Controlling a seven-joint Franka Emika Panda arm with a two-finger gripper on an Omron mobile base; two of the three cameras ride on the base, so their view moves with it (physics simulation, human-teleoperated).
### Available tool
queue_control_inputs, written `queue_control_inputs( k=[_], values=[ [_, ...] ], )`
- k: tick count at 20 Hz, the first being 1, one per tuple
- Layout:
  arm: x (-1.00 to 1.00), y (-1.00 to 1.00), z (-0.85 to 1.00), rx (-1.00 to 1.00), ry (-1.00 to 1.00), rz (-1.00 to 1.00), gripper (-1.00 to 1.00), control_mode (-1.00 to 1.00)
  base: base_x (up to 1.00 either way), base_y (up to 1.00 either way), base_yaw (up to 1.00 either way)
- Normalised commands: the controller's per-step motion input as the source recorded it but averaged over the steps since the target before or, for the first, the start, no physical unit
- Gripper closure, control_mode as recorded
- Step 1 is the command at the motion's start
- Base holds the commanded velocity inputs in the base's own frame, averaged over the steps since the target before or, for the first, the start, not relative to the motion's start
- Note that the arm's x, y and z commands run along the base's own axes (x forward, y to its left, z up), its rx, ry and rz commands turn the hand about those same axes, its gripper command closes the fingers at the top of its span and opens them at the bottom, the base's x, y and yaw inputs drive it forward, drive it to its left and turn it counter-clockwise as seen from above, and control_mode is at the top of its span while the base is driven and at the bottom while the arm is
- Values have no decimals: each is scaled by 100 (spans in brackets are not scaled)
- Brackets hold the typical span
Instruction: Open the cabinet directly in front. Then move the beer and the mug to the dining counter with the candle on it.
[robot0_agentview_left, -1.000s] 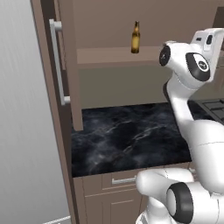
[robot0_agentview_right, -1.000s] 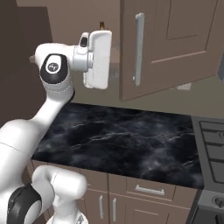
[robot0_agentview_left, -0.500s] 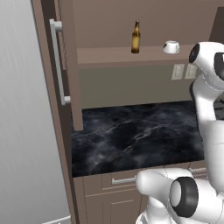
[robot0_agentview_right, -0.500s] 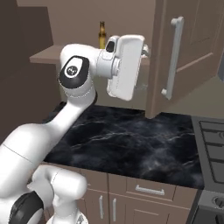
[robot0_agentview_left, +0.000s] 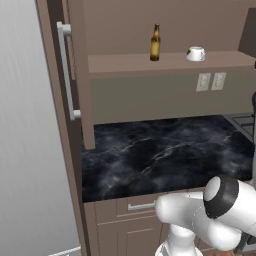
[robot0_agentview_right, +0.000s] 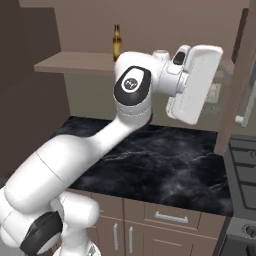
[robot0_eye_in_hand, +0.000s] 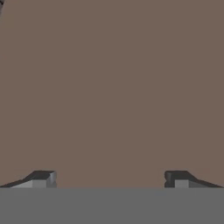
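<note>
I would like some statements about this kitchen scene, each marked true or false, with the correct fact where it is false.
1. The beer stands upright on the shelf of the cabinet. True.
2. The mug lies on the black counter. False: it sits on the same shelf, to the right of the beer in the left base view.
3. The claw is shut on the beer. False: its tips stand wide apart with nothing between them, facing a plain brown surface.
4. The left cabinet door is swung open. True: its silver handle faces outward, and the shelf is exposed.
5. The beer and the mug touch each other. False: a clear gap separates them.
</note>
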Motion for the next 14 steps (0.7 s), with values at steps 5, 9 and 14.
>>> queue_control_inputs(
  k=[5, 9, 14],
  values=[
    [-11, -86, 0, 8, 0, 0, -100, -100, 0, 0, 0],
    [-23, -45, 0, 6, -5, 0, -100, -100, 0, 0, 0],
    [-37, -5, -9, 0, -9, 3, -100, -100, 0, 0, 0]
  ],
)
